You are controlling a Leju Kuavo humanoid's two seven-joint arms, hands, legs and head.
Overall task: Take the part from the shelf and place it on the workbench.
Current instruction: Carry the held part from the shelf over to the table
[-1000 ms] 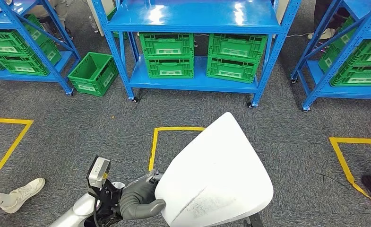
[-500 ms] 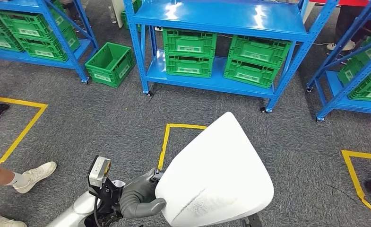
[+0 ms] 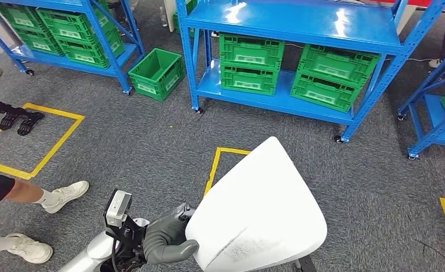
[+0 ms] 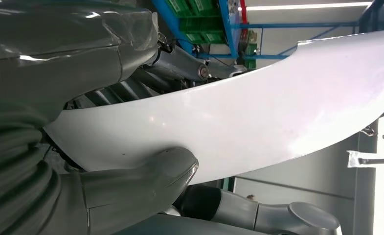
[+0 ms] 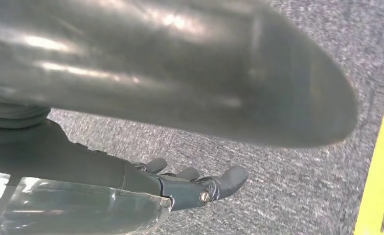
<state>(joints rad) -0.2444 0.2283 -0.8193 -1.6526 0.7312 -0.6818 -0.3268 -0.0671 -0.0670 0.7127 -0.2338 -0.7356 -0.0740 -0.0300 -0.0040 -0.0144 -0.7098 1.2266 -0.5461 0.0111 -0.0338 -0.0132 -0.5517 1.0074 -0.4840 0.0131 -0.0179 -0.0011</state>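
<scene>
Part (image 3: 259, 209): smooth white shell, looks like glossy plastic, with a scuffed grey patch near the lower edge you see from the head camera. Left hand (image 3: 166, 241) gripping it: matt grey rubbery cover, ribbed at the wrist. Right hand (image 5: 199, 188): dark fingers, metal pin visible. Floor (image 3: 123, 141): rough grey carpet with yellow tape lines. Shelf (image 3: 293, 22): glossy blue painted metal. Crates (image 3: 251, 62): green plastic.
</scene>
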